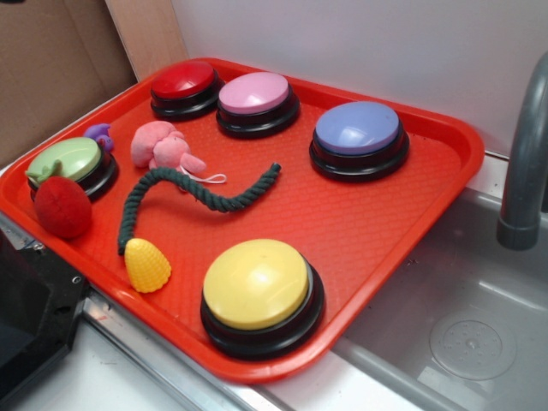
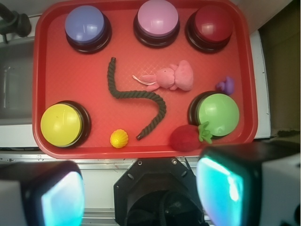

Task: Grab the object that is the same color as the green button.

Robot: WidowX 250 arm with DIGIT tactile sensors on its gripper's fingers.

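The dark green twisted rope point(image 1: 184, 193) lies curved in the middle of the red tray point(image 1: 402, 214), between the pink plush toy point(image 1: 163, 147) and the yellow button point(image 1: 257, 287). It also shows in the wrist view point(image 2: 136, 100). The pale-green button point(image 1: 68, 160) sits at the tray's left side, and in the wrist view point(image 2: 217, 114) at lower right. My gripper point(image 2: 141, 195) is open and empty, high above and outside the tray's near edge, its two fingers point(image 2: 221, 188) far apart. The gripper itself is out of the exterior view.
Red point(image 1: 184, 83), pink point(image 1: 255, 96) and blue point(image 1: 358, 133) buttons line the tray's back. A red strawberry toy point(image 1: 62, 205), a yellow corn toy point(image 1: 147, 265) and a small purple toy point(image 1: 101, 134) lie on it. A sink point(image 1: 471, 317) and a grey faucet point(image 1: 524, 163) are right. The black robot base point(image 1: 30, 308) is front left.
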